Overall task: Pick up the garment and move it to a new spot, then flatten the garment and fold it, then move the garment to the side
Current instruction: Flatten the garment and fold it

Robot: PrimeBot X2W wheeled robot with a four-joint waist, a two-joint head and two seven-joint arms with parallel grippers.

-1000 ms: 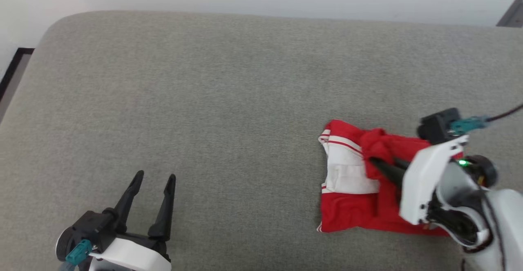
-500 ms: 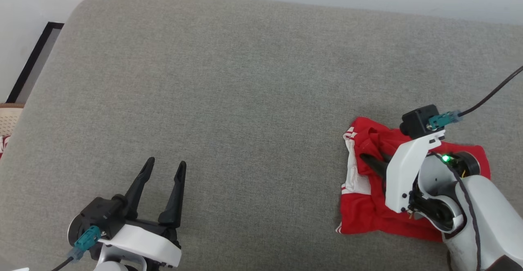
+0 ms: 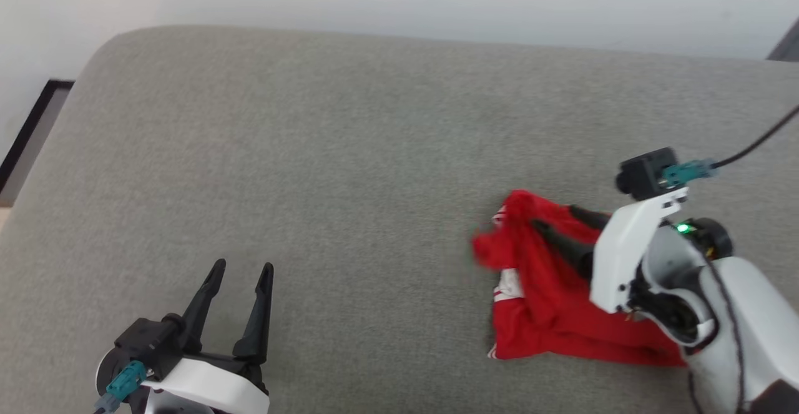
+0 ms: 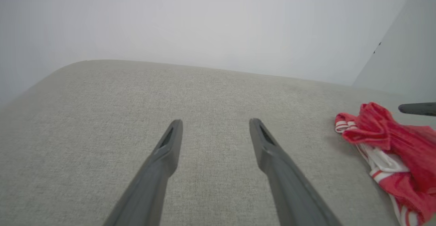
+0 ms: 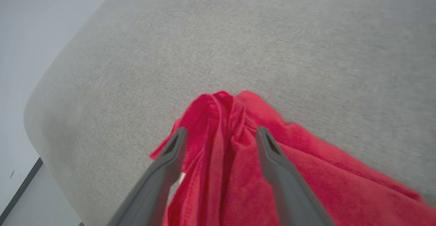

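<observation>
Right fingers (image 5: 272, 157): spread apart and straddling a raised ridge of red cloth. The ridge sits between them, but no pinch shows, so I read them as released
Left fingers (image 4: 269, 151): parted with nothing between them, low over bare upholstery at the near left, well apart from the cloth
Garment (image 3: 562, 314): a roughly rectangular folded bundle on the right side of the cushion (image 3: 349, 152), mostly red side up. A bit of white striped trim peeks out at its left edge, and the left end is bunched upward and blurred in the head view
Handling: judged light, limp and thin. It should drape and fold on itself when lifted, and it cannot be pushed flat from one point. The knit looks grippy enough against the upholstery to drag and wrinkle
Where to hold: probably the striped trim band or a corner of a white end panel, since the doubled hem gives the fingers something firm. The loose ridge in the middle would only lift as a bundle
Step in hand: likely the folding of the garment. Flattening is done and folding is well along
Risk: closing on several layers at once would hide the corners needed for folding
Containers: nothing here holds anything, and the garment lies directly on the cushion
</observation>
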